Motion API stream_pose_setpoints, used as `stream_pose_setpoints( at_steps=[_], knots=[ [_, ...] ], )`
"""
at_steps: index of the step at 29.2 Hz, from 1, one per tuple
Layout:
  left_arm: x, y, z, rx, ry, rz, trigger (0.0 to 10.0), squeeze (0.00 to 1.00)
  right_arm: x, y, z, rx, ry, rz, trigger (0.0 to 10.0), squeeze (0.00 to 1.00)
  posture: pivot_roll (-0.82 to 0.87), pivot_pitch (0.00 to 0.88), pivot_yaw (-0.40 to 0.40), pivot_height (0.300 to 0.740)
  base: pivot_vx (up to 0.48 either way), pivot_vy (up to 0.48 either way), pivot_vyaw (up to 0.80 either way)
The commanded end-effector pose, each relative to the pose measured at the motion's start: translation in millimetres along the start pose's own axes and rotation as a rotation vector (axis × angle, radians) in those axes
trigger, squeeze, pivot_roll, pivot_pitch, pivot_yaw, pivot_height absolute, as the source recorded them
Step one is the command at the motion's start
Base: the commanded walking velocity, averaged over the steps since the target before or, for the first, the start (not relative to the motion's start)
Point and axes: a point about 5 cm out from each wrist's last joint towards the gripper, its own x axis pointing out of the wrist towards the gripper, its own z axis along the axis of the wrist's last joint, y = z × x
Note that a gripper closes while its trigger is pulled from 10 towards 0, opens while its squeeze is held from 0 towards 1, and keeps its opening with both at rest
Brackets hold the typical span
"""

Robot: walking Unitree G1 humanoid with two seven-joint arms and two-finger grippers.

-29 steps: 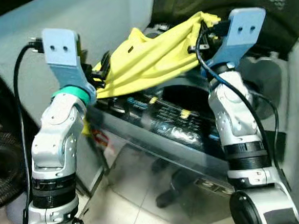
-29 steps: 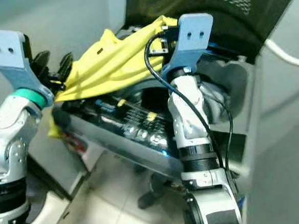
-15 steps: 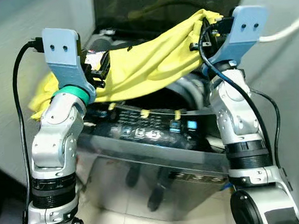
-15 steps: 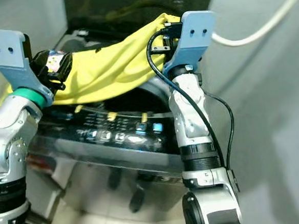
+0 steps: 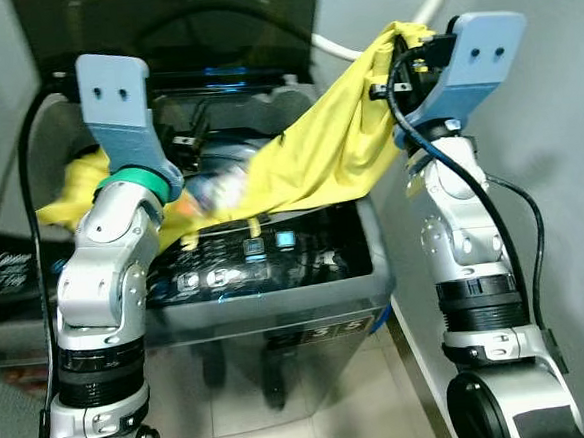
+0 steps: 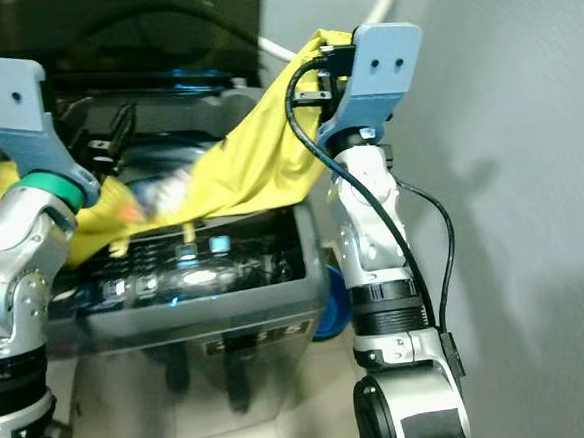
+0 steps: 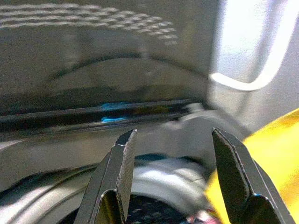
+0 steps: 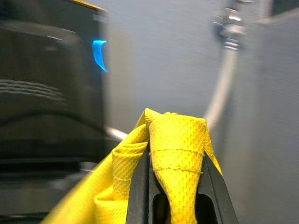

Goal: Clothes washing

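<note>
Pinching yellow garment [image 5: 317, 147] high, right end effector [image 8: 173, 205], cloth slanting down-left, left end effector [image 7: 170, 182] spread empty.

The grey top-loading washing machine [image 5: 278, 300] stood on a pale tiled floor [image 5: 326, 417], close beside a grey wall [image 5: 569, 160] on the robot's right. Its dark lid [image 5: 158, 28] was raised upright at the rear. A glossy black control panel [image 5: 265, 266] with lit blue indicators ran along the front edge of its top. A yellow knitted garment [image 5: 307, 153] lay draped across the open top, one end lifted clear towards the right, the other resting over the left rim.
</note>
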Motion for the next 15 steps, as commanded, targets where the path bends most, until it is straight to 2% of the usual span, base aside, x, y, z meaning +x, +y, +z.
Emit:
stream_pose_setpoints(
  at_steps=[1, 3, 5, 15],
  knots=[
    [-1.1, -1.4, 1.8, 0.001, -0.009, -0.009, 10.0, 0.0, 2.0, -1.6, 6.9, 0.008, -0.032, -0.012, 10.0, 0.0, 0.1, 0.029, -0.019, 0.74, 0.0, 0.0, -0.48],
    [-1.1, -1.5, 1.9, 0.0, -0.01, -0.009, 10.0, 0.0, 1.8, -0.2, 5.9, -0.008, -0.031, -0.003, 10.0, 0.0, 0.1, 0.031, -0.02, 0.74, 0.0, 0.0, -0.25],
    [-1.1, -1.5, 2.0, -0.001, -0.01, -0.008, 10.0, 0.0, 1.6, 0.5, 5.2, -0.012, -0.029, 0.0, 10.0, 0.0, 0.1, 0.032, -0.021, 0.74, 0.0, 0.356, 0.0],
    [-1.7, -1.9, 2.3, -0.002, -0.011, -0.006, 10.0, 0.0, 1.1, 2.0, 2.7, -0.008, -0.018, 0.008, 10.0, 0.0, 0.1, 0.038, -0.022, 0.74, 0.0, 0.463, 0.0]
  ],
)
